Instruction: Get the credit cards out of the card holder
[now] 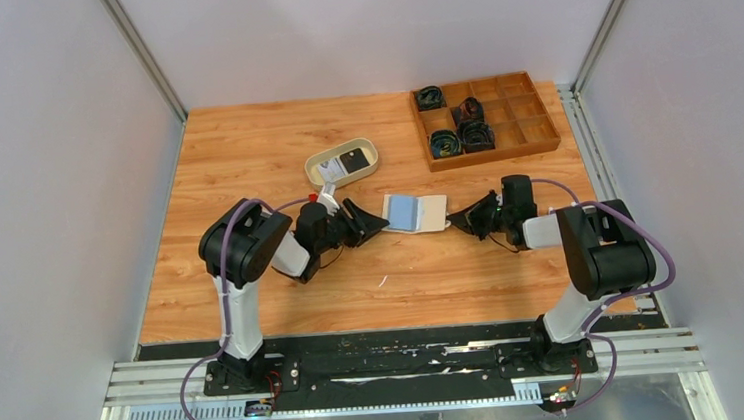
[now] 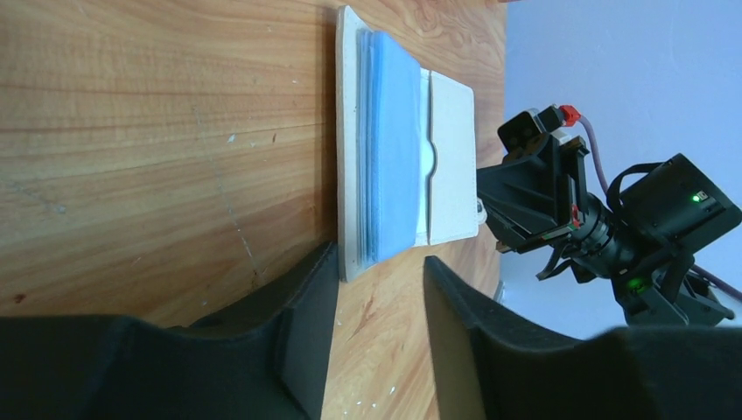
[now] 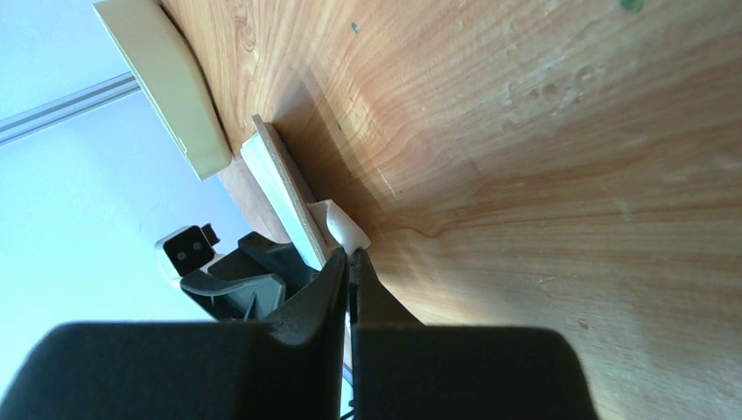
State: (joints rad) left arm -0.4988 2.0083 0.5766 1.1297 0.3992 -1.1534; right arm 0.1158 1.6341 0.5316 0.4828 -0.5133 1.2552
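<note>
Our left tool (image 2: 380, 255) stands released, its fingers (image 2: 306, 324) flanking the near end of the card holder (image 2: 385, 149), which lies open flat on the tabletop (image 2: 131, 131) between both tools. Our right tool (image 3: 350, 260) is clenched at the holder's snap tab (image 3: 343, 226); whether it pinches the tab we cannot tell. Two credit cards (image 1: 352, 158) lie in the oval tray (image 1: 376, 155).

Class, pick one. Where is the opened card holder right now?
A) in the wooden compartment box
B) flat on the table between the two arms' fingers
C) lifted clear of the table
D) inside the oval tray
B: the card holder lies open on the table, the left fingers at one end and the right fingers at the other.
</note>
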